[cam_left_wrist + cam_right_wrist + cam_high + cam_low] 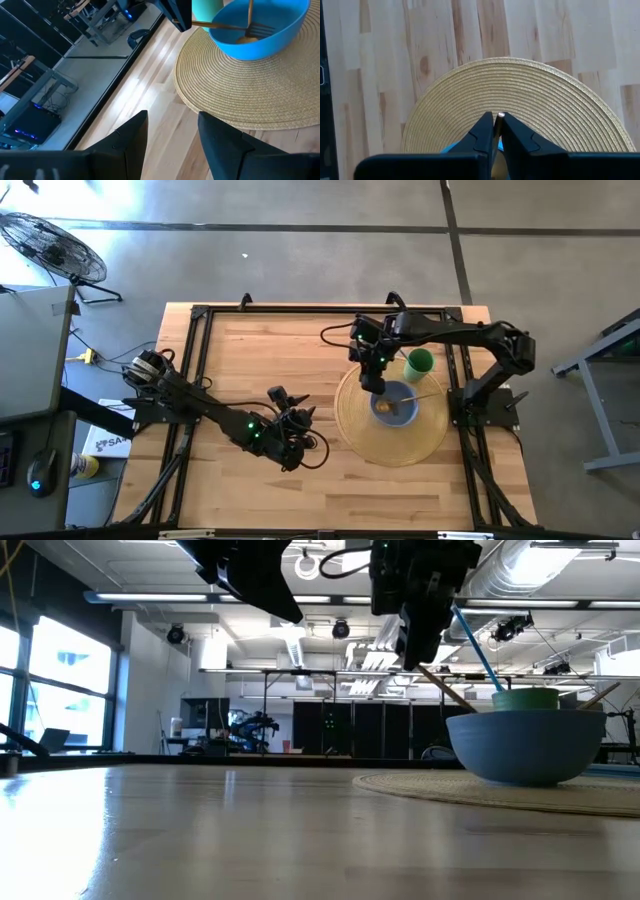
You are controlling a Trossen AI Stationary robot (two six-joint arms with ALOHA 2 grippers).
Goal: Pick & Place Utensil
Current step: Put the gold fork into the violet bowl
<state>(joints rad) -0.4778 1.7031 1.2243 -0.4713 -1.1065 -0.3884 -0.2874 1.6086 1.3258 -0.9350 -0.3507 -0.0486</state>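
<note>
A blue bowl [396, 406] stands on a round woven mat [392, 438], with a green cup [420, 363] behind it. Wooden utensils [252, 31] lie in the bowl; one handle [432, 393] sticks out over the rim toward the table's right. My right gripper [376, 376] hangs over the bowl's left rim, shut on a thin wooden utensil handle. My left gripper [172, 120] is open and holds nothing; it hovers over bare wood left of the mat [292, 418]. A blue straw [474, 638] stands in the cup. My right gripper pinches the top end of a wooden utensil's handle [500, 115] between its two fingertips, coming from above and pointing down. The handle [448, 688] slants down from the fingers into the bowl, where its lower end lies.
A black metal frame [196, 360] borders the wooden table. Bare wood lies left of the mat and toward the near edge [330, 490]. The left arm [190, 398] stretches across the table's left half. A fan [50, 245] stands on the floor beyond the table.
</note>
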